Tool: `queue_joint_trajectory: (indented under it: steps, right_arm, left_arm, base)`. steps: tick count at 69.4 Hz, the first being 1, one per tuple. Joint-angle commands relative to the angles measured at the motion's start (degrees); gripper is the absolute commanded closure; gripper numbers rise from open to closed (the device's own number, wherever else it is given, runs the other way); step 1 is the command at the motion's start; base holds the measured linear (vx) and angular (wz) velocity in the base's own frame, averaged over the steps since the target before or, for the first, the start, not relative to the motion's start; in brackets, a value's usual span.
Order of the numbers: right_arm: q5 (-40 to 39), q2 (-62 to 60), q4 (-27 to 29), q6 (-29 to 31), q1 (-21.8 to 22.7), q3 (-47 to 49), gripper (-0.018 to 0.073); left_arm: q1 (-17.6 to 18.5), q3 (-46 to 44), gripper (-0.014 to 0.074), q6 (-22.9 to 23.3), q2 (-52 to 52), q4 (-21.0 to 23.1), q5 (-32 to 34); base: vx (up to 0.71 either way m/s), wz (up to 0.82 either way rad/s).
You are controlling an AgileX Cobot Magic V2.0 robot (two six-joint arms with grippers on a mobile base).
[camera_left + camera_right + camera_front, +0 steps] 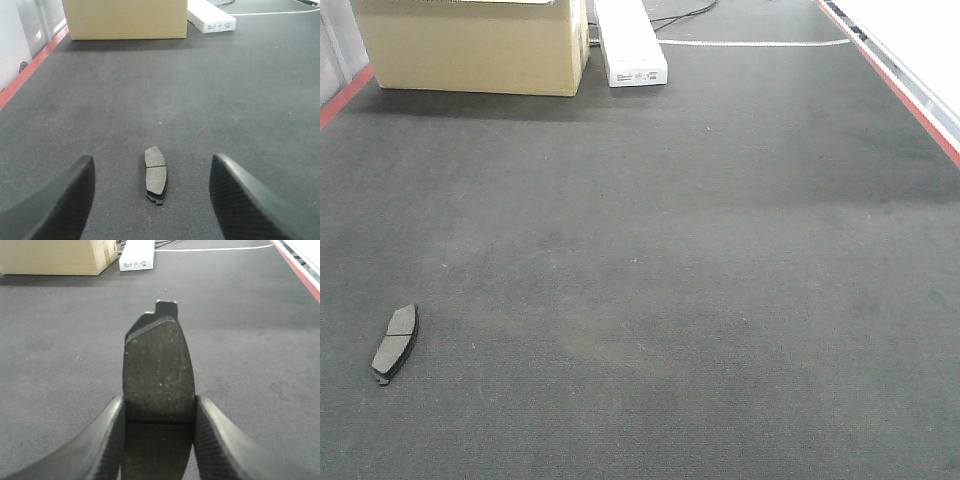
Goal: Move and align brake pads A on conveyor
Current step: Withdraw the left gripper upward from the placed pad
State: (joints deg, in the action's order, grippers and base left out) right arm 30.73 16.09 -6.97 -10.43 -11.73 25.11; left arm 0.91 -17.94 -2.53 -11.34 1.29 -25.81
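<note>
Two pads are all I can find: one pad (159,360) is clamped by its long edges in my right gripper (159,405) above the belt (720,300). A second pad (156,175) lies flat at the belt's near left, beyond and below the wide-spread fingers of my left gripper (153,162). My right grip is on thin edges only, so that pad could twist on release and land crooked. The front view shows just the second pad; only my right wrist view shows the held one.
</note>
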Motion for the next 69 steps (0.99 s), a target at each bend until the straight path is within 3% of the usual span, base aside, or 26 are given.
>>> queue_joint_trajectory:
  steps: [1, 51, 60, 69]
  right_arm:
    - [-5.4, 0.5, -0.7, 0.2, 0.3, 1.9, 0.0566]
    - [-5.8, 1.0, 0.5, -0.6, 0.3, 2.7, 0.0566]
    - [-7.3, 7.9, -0.5, -0.6, 0.3, 5.4, 0.0566]
    - [-3.4, 20.2, -0.6, -0.2, 0.3, 11.1, 0.0566]
  left_arm:
    - [0.2, -1.5, 0.0132, 0.5, -0.6, 0.4, 3.8]
    - [0.2, -1.5, 0.0132, 0.5, -0.6, 0.4, 3.8]
    - [0.2, -1.5, 0.0132, 0.5, -0.6, 0.4, 3.8]
    - [0.2, -1.5, 0.0132, 0.5, -0.6, 0.4, 3.8]
  base:
    - [0.0, 0.0]
    - [0.0, 0.0]
    - [0.0, 0.0]
    - [0.0, 0.0]
